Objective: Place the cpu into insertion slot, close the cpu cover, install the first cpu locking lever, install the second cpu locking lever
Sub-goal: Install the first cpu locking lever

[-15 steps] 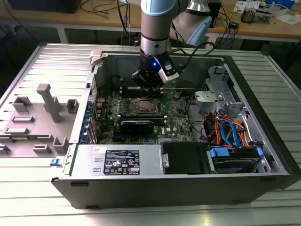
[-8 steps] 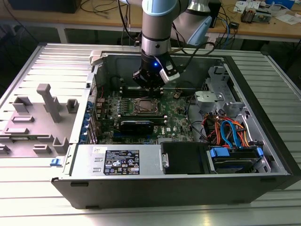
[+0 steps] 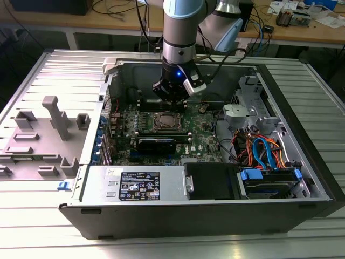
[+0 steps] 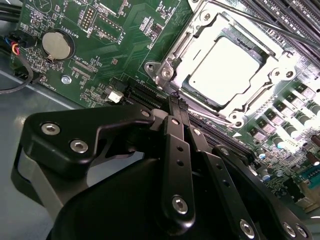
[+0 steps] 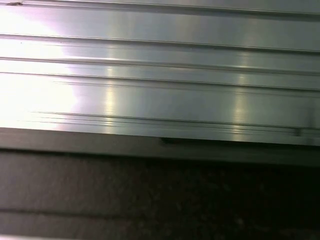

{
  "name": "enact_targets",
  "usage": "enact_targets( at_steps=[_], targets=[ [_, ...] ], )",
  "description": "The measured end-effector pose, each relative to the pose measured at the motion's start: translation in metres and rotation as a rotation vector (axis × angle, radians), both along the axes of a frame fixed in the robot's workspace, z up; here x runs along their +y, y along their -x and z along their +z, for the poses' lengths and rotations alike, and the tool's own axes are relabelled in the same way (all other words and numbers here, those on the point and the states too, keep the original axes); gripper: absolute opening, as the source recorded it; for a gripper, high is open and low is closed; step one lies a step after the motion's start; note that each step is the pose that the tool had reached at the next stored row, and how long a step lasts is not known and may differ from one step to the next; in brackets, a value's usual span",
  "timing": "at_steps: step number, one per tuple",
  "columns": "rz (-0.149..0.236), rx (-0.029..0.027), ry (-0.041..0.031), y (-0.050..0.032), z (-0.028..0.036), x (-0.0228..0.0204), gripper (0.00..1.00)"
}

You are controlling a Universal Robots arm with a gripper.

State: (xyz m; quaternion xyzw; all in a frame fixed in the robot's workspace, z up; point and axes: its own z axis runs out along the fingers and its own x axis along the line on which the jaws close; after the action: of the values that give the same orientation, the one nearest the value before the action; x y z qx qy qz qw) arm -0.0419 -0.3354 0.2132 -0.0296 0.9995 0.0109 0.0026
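The cpu point(image 4: 227, 70) point(image 3: 166, 122) lies flat in the insertion slot point(image 4: 162, 72) on the green motherboard. Its silvery top shows through the window of the cpu cover point(image 4: 197, 52), which lies down over it. A thin locking lever point(image 4: 272, 22) runs along the far side of the socket. In the second wrist view my gripper point(image 4: 174, 102) has its black fingers point(image 4: 177, 150) brought together, the tips right at the socket's near corner. In the exterior view the gripper point(image 3: 173, 102) hangs just behind the socket inside the open computer case. I cannot tell whether the tips touch a lever.
A round coin battery point(image 4: 56, 45) sits on the board away from the socket, and memory slots point(image 4: 295, 20) run beside it. The case point(image 3: 302, 162) holds a black card point(image 3: 156, 143), power supply point(image 3: 137, 186), drive and coloured cables point(image 3: 259, 151). A grey fixture point(image 3: 51, 129) lies on the ribbed table.
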Motion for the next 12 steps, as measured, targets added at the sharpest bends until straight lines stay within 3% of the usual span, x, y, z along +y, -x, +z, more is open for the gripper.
enact_targets(
  at_steps=[9,10,12],
  targets=[
    [0.0,-0.0001,0.0001,-0.0027,-0.0011,0.0001,0.11],
    [0.001,-0.0034,-0.0004,0.0004,-0.0022,0.0001,0.11],
    [0.001,-0.0047,-0.0005,0.001,-0.0032,0.0001,0.11]
  ],
)
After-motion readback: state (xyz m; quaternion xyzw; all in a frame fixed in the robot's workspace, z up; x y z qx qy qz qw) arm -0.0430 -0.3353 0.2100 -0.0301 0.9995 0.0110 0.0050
